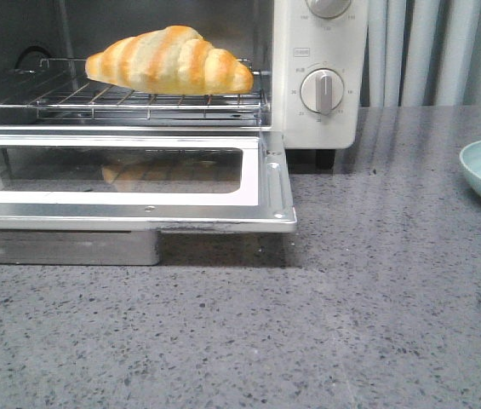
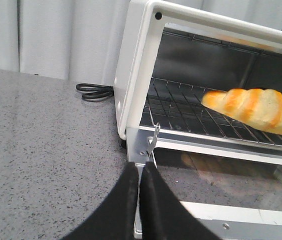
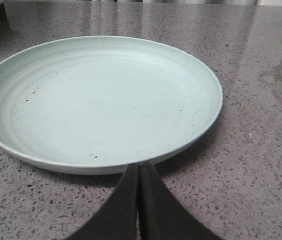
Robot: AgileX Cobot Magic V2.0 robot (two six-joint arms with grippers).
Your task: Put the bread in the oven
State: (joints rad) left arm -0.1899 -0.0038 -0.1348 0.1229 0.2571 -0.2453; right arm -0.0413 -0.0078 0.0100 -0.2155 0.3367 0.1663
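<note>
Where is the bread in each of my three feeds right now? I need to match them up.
Front view: the bread lies on the wire rack inside the open oven, upper left of the picture.
Left wrist view: it lies on the same rack, at the right edge, beyond the closed left pincer.
Right wrist view: not in it; only the plate shows.
Shared landmark: the wire rack, in the front and left wrist views.

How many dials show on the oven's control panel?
2: one dial midway down the oven panel, another above it, cut off by the frame edge. More may sit higher, unseen.
</note>
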